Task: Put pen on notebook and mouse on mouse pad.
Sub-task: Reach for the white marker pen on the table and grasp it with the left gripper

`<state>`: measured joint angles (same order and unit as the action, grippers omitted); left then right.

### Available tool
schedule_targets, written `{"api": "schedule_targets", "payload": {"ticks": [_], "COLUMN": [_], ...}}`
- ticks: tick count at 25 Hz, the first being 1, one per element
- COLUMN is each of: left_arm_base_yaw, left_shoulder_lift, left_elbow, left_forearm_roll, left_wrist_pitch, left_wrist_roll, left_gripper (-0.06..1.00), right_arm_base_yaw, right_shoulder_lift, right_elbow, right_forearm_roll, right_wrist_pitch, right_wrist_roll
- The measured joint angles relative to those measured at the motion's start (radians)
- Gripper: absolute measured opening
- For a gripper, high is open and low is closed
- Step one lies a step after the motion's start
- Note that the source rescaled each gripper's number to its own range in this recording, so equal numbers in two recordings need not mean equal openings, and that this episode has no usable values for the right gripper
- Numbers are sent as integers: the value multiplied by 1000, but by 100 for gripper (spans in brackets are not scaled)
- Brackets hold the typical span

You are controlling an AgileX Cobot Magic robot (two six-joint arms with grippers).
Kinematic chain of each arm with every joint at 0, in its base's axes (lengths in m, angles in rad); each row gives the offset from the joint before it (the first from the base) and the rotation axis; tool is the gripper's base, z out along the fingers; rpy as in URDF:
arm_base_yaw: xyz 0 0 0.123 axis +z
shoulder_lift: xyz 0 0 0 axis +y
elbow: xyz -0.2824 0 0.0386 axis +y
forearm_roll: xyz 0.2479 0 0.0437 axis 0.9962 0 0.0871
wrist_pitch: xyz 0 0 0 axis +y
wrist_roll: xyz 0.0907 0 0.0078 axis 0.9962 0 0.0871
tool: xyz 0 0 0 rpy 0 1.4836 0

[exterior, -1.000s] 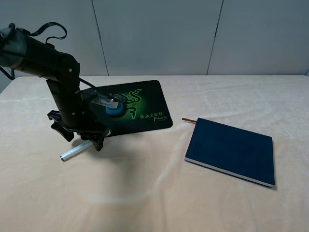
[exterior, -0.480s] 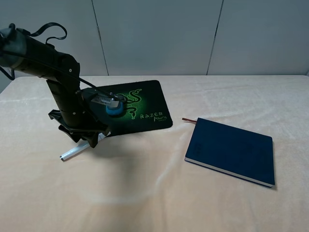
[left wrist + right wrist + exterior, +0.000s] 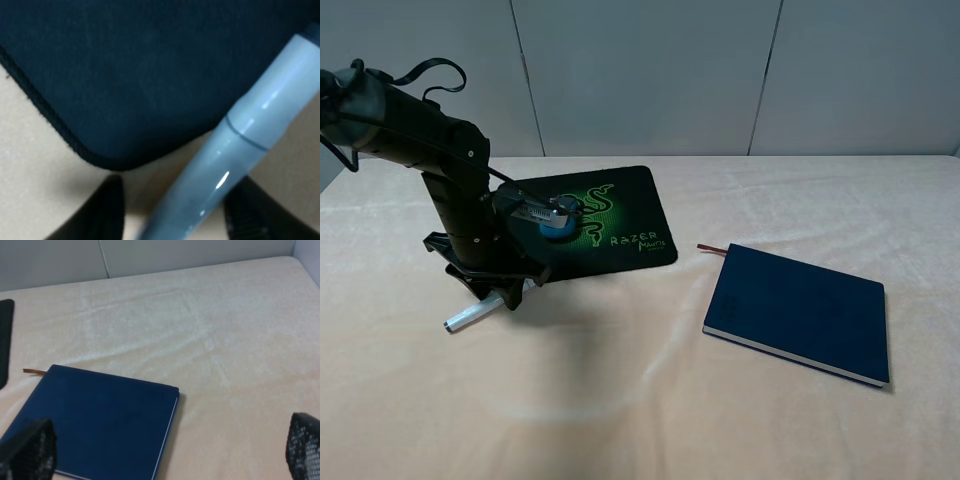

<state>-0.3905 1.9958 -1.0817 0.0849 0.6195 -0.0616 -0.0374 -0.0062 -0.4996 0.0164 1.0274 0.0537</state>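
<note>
The white pen (image 3: 470,315) lies on the table just in front of the mouse pad's (image 3: 620,205) near left corner. My left gripper (image 3: 498,297) is low over the pen's far end, open, with a dark fingertip on each side. In the left wrist view the pen (image 3: 235,150) runs between the fingers (image 3: 105,212), with a gap on one side, beside the pad's corner (image 3: 125,75). The mouse (image 3: 560,230) sits on the pad, partly hidden by the arm. The navy notebook (image 3: 800,310) lies to the right. My right gripper (image 3: 165,455) stands open above the notebook (image 3: 100,425).
A cream cloth (image 3: 650,400) covers the table. The notebook's reddish ribbon (image 3: 710,248) sticks out towards the pad. The right arm is outside the exterior high view. Grey wall panels stand behind the table.
The left arm has shifted and brought its fingers down closer around the pen's far end. The pen, mouse and notebook have not moved.
</note>
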Motion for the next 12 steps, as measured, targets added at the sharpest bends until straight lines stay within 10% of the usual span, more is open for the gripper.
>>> {"api": "schedule_targets", "payload": {"ticks": [5, 12], "left_arm_base_yaw": [0, 0], "left_shoulder_lift": [0, -5], "left_elbow": [0, 0], "left_forearm_roll": [0, 0], "left_wrist_pitch": [0, 20], "left_wrist_roll": [0, 0], "left_gripper": [0, 0], "right_arm_base_yaw": [0, 0], "right_shoulder_lift": [0, 0], "right_elbow": [0, 0], "right_forearm_roll": [0, 0], "right_wrist_pitch": [0, 0], "right_wrist_roll": [0, 0]}}
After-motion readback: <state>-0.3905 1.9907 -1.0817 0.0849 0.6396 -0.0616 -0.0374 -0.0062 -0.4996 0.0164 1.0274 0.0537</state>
